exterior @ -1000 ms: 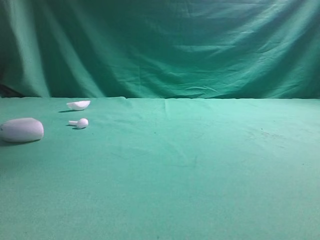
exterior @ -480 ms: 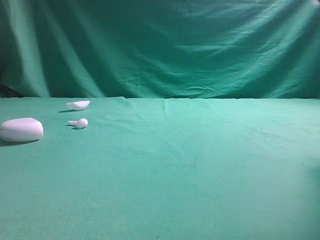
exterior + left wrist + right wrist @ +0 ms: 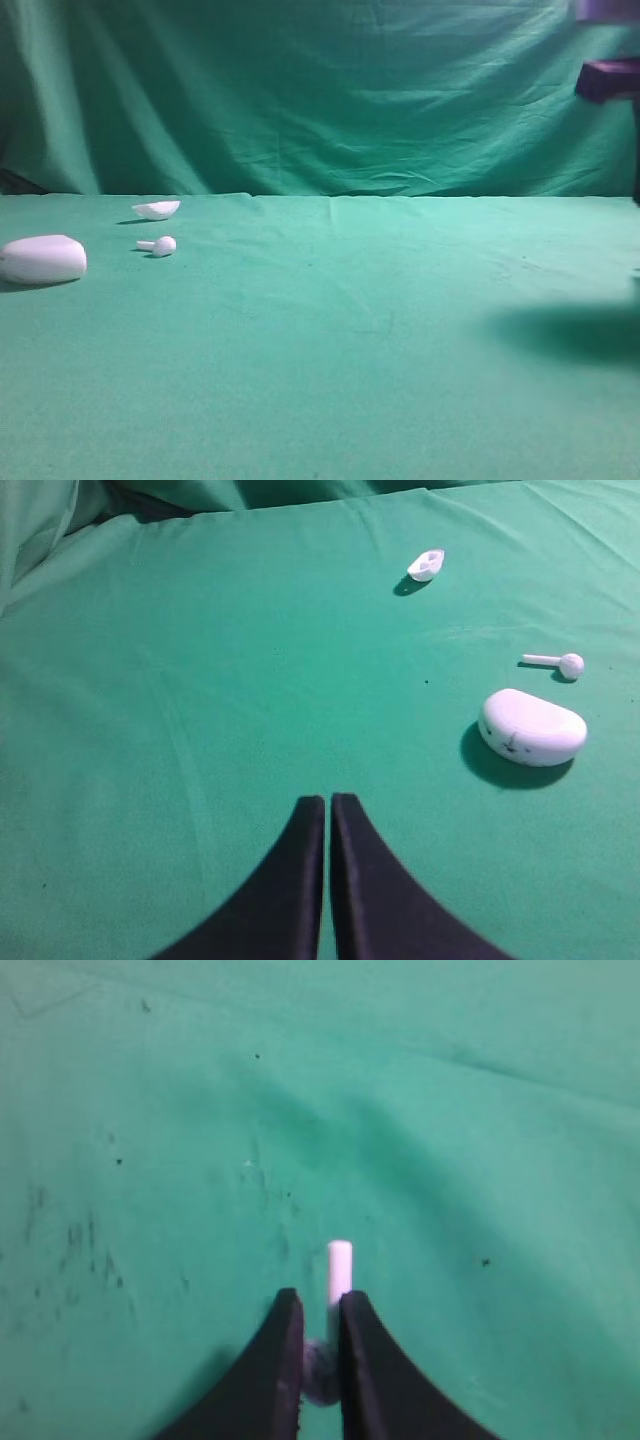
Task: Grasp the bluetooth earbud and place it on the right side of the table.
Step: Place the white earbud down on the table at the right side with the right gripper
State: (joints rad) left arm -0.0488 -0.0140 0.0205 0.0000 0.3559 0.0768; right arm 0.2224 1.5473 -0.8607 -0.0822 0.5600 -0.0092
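- Now, the counter [image 3: 330, 340], under wrinkled green cloth, stretches wide below me, and my right arm [image 3: 608, 75] hangs at the top right of the high view, throwing a shadow on the right side of the cloth.
- The white case [image 3: 533, 727] lies on the far left, well apart from where I work; my left fingers [image 3: 328, 815] are pressed together, empty, hovering over bare cloth with the case ahead and to their right.
- A small white shell-like piece [image 3: 157, 209] sits behind the case, near the back edge; I cannot tell what it is.
- A twin earbud [image 3: 160, 245] lies between that piece and the case, untouched, its stem pointing left in the high view.
- My right fingers [image 3: 320, 1310] stand narrow, clamped on the bluetooth earbud [image 3: 339, 1270]: its rounded head is pinched between the tips and its stem pokes straight forward past them.
- So the earbud is not on the cloth; it rides in my right fingers above the right side of the counter, and my right arm is the only one near the spot.
- The relation that matters: the cloth lies directly below the earbud, and its long axis runs along my fingers, not across them.
- I judge what is left is to lower until the stem nears the cloth and then part the fingers; such a light thing may roll.
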